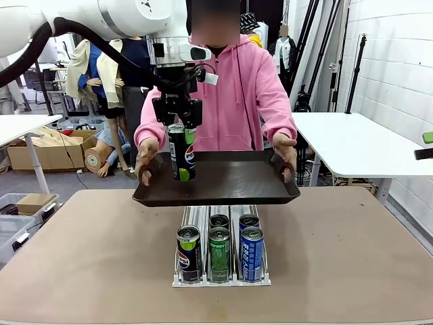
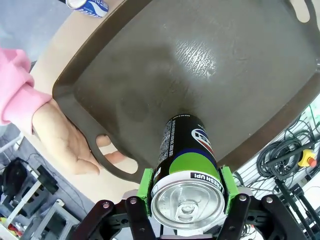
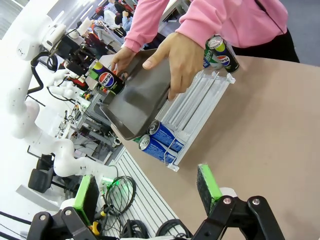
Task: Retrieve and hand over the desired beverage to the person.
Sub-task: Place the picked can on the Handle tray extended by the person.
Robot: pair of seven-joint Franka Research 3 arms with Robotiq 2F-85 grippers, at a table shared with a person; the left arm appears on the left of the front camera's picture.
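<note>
A dark Pepsi can (image 1: 181, 157) with a green band is clamped near its top between the green pads of the left gripper (image 1: 180, 133), whose jaws are closed on it. The can is held upright over the left part of a dark brown tray (image 1: 237, 183). Its base appears to be still a little above the tray floor. The tray is gripped at both end handles by the person (image 1: 238, 88) in a pink hoodie and is held level above a clear rack (image 1: 221, 280) of cans standing on the tan surface (image 1: 352, 257). The right gripper (image 3: 147, 192) is seen well apart from the tray, its jaws spread wide.
</note>
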